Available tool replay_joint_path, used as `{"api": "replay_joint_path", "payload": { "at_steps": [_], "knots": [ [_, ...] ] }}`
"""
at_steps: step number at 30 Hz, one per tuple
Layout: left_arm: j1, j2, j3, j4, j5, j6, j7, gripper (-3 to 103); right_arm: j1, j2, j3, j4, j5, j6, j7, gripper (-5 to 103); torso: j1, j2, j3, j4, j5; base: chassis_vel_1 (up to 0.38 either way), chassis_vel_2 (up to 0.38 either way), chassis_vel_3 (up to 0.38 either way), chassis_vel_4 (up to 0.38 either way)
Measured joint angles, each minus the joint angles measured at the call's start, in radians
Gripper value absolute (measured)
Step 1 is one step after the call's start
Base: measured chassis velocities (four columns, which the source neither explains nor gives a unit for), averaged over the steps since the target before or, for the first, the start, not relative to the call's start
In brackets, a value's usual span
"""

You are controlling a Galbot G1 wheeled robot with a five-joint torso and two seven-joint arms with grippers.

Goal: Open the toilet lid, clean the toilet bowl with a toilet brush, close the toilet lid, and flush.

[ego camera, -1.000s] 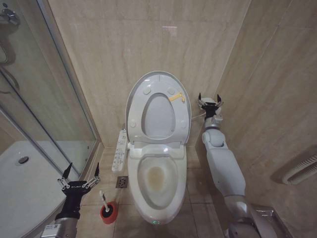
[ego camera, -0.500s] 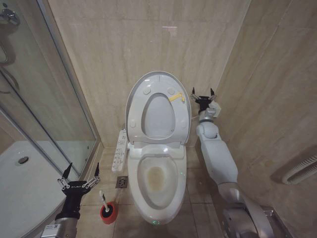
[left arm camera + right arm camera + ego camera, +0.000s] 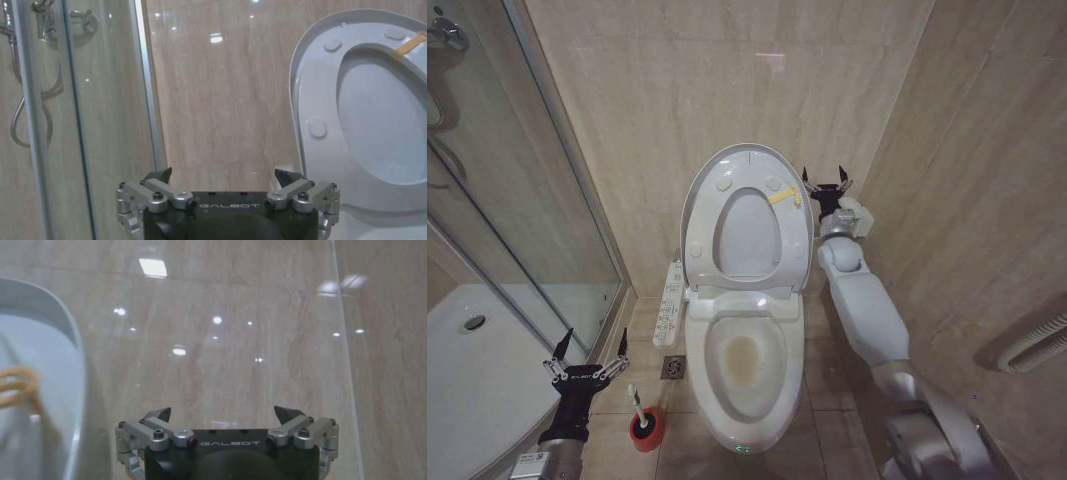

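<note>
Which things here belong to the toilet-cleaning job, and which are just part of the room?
Job:
lid, raised against the wall
bowl, stained
brush, standing in its red cup on the floor
right gripper, open beside the lid's edge
left gripper, open, near the brush

Room:
seat, also raised
shower tray
glass door
floor drain

toilet lid (image 3: 749,160) white | toilet bowl (image 3: 745,362) yellowish stain | brush cup (image 3: 647,428) red
</note>
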Motion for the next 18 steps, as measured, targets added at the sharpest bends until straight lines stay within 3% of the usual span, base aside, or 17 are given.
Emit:
{"api": "replay_joint_path", "payload": {
  "at_steps": [5, 6, 12, 18],
  "knots": [
    [0.000, 0.000, 0.000, 0.000, 0.000, 0.000, 0.000, 100, -0.081, -0.083, -0.059, 0.108, 0.073, -0.023, 0.004, 100, 0.000, 0.000, 0.000, -0.0007, -0.0001, 0.000, 0.000, 0.000, 0.000],
    [0.000, 0.000, 0.000, 0.000, 0.000, 0.000, 0.000, 100, -0.100, -0.095, -0.068, 0.133, 0.082, -0.027, 0.005, 100, 0.000, 0.000, 0.000, 0.0002, 0.0005, 0.000, 0.000, 0.000, 0.000],
    [0.000, 0.000, 0.000, 0.000, 0.000, 0.000, 0.000, 100, -0.185, -0.133, -0.074, 0.248, 0.116, -0.042, 0.018, 100, 0.000, 0.000, 0.000, 0.0010, 0.0000, 0.000, 0.000, 0.000, 0.000],
    [0.000, 0.000, 0.000, 0.000, 0.000, 0.000, 0.000, 100, -0.323, -0.161, -0.021, 0.388, 0.140, -0.066, 0.042, 100, 0.000, 0.000, 0.000, 0.0002, -0.0002, 0.000, 0.000, 0.000, 0.000]
  ]
}}
